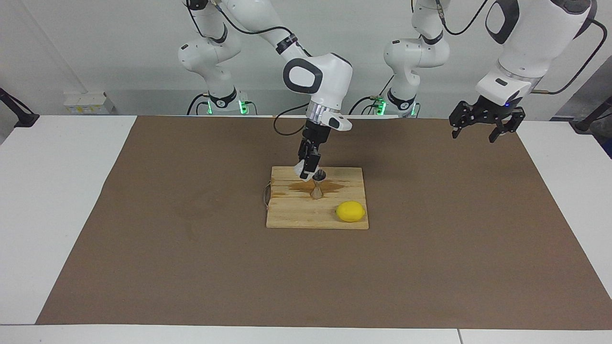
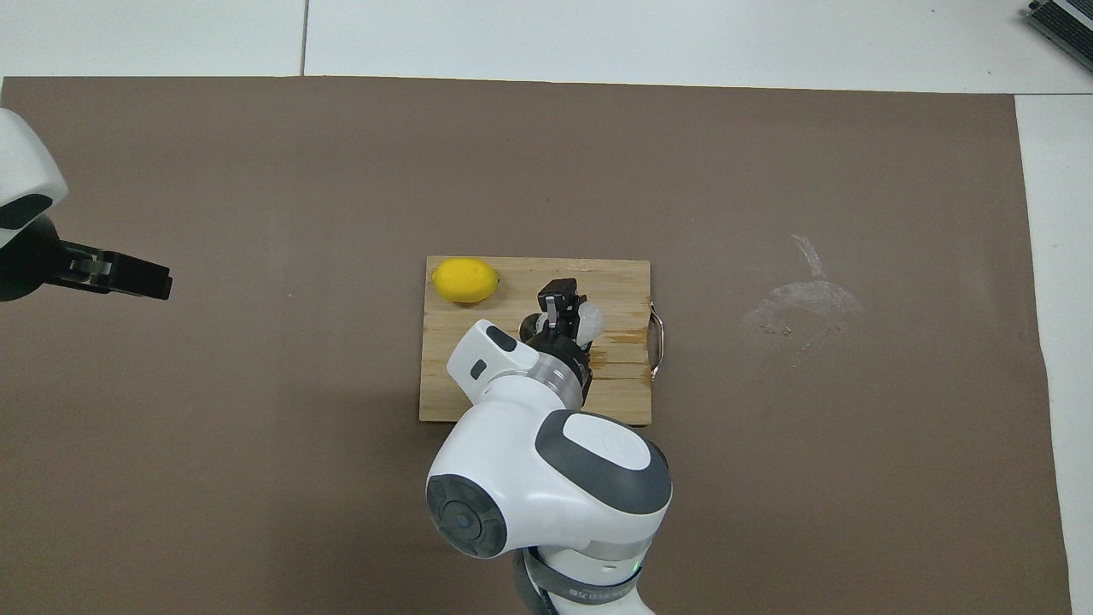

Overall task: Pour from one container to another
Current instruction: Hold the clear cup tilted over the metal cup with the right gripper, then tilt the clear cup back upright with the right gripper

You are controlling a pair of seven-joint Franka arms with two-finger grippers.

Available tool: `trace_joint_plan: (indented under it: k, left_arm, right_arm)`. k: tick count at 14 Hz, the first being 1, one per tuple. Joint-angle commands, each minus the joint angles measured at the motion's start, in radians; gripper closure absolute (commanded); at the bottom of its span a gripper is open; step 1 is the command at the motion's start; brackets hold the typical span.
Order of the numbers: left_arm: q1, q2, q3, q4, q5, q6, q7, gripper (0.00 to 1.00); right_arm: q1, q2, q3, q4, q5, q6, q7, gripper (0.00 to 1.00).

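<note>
Two fingers [image 1: 309,168] around tilted glass cup [image 1: 301,168]

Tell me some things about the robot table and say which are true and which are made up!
1. The right pincer holds a glass cup tipped over the metal jigger. True.
2. The jigger stands on the bare brown mat. False: it stands on the wooden board.
3. The lemon lies on the board, farther from the robots than the jigger. True.
4. The left pincer is gripping the lemon. False: it hangs open over the mat, holding nothing.
5. The board is dry. False: a dark wet patch spreads around the jigger.
</note>
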Motion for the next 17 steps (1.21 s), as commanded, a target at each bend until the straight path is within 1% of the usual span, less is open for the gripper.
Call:
trace_joint_plan:
  k: [1,3,5,8,15,17]
  left_arm:
    - [-0.016,-0.016,0.007,-0.009,-0.002,0.011,-0.013,0.0]
    - [-0.014,-0.016,0.007,-0.009,-0.002,0.013,-0.011,0.0]
    - [-0.016,-0.016,0.007,-0.009,-0.003,0.015,-0.011,0.0]
    - [-0.016,-0.016,0.007,-0.009,-0.003,0.015,-0.011,0.0]
    - [-0.016,-0.016,0.007,-0.009,-0.002,0.019,-0.008,0.0]
    - [-0.016,-0.016,0.007,-0.009,-0.003,0.021,-0.011,0.0]
  right_arm:
    - [-0.003,-0.022,0.006,-0.012,-0.016,-0.012,0.034,0.74]
    - [-0.011,-0.024,0.006,-0.009,-0.011,-0.011,0.036,0.74]
    - [-0.011,-0.025,0.006,-0.009,0.04,-0.011,0.039,0.74]
    - [-0.017,-0.027,0.006,-0.009,0.059,0.0,0.039,0.74]
    - [-0.045,-0.028,0.005,0.007,0.177,0.012,0.036,0.75]
    - [-0.066,-0.037,0.006,0.005,0.217,0.012,0.028,0.75]
